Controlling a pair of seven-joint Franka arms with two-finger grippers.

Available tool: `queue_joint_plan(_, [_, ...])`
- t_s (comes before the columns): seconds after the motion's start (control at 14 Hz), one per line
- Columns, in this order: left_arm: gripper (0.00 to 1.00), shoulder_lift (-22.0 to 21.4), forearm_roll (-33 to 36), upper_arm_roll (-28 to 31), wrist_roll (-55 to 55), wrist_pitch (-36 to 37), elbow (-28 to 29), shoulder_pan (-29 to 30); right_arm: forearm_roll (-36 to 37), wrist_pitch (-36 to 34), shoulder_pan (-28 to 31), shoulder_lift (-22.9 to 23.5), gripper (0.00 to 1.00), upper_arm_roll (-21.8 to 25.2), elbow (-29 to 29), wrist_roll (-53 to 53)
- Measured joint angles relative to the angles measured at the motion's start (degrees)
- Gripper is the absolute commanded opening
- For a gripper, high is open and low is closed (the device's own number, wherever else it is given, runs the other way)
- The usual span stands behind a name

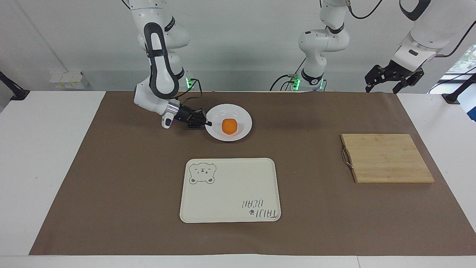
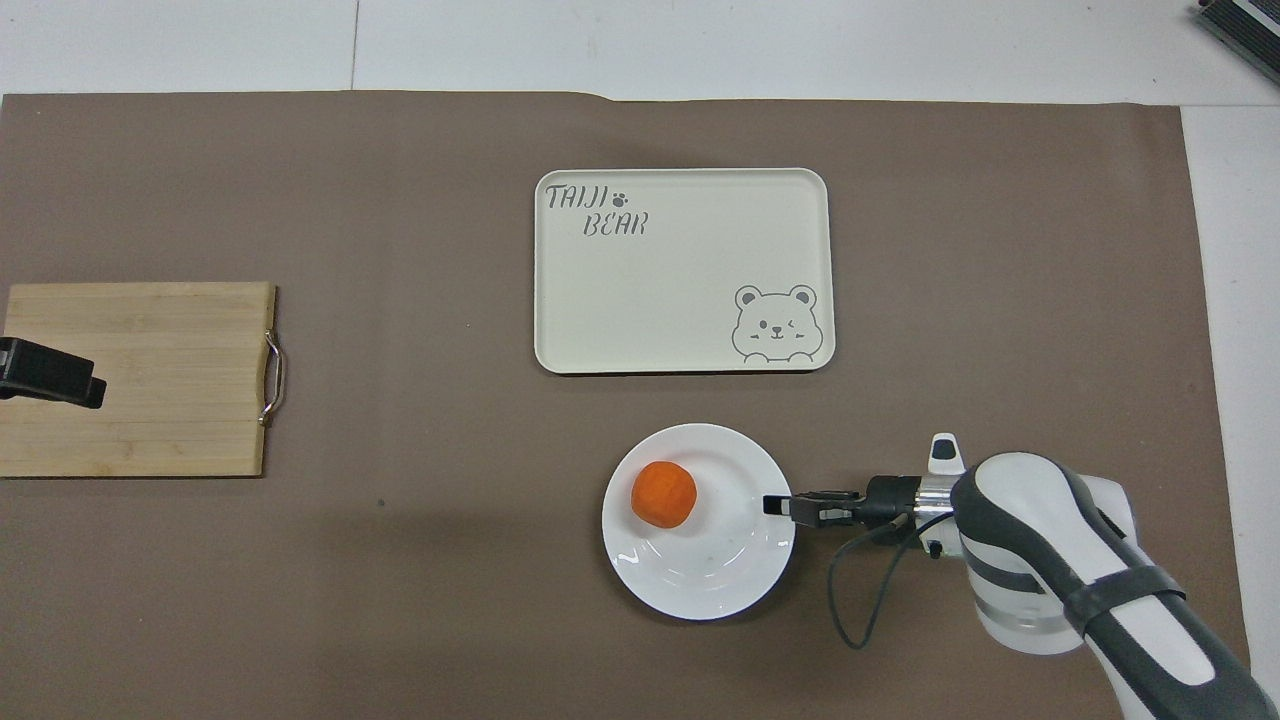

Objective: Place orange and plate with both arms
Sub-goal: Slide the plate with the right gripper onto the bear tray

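Table (image 1: 55, 167) carries cream tray (image 1: 230, 190) mid, w/ cutting board (image 1: 386, 158) toward left arm's end. Plate (image 1: 243, 113), nearer robots than tray: glossy, stiff, prob. slippery + breakable, best taken at rim. Right gripper (image 1: 206, 123) pinches that rim, fingers closed on it. Left gripper (image 1: 383, 83) waits up over table edge, fingers apart. Orange (image 1: 229, 125) loose in plate well; likely rolls if tilted.

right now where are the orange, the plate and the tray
orange (image 1: 229, 126), facing view, middle of the fruit
plate (image 2: 745, 590), overhead view, bare rim nearest the robots
tray (image 1: 230, 191), facing view, bare middle of its floor
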State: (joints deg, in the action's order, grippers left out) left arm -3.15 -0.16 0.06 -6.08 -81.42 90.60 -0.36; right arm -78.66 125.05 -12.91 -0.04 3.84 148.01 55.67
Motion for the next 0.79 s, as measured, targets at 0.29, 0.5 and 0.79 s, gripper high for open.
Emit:
queue_joint_plan(0.29, [1.0, 0.0, 0.0, 0.0, 0.0, 0.0, 0.0, 0.0, -0.94, -2.73, 1.32, 0.97, 0.0, 0.02, -3.2, -0.03])
queue_joint_plan(0.5, [1.0, 0.0, 0.0, 0.0, 0.0, 0.01, 0.0, 0.0, -1.0, -3.42, 2.05, 3.14, 0.0, 0.17, -7.21, -1.91])
queue_joint_plan(0.79, [1.0, 0.0, 0.0, 0.0, 0.0, 0.01, 0.0, 0.0, -0.97, -3.42, 2.04, 7.58, 0.0, 0.18, -14.82, -8.49])
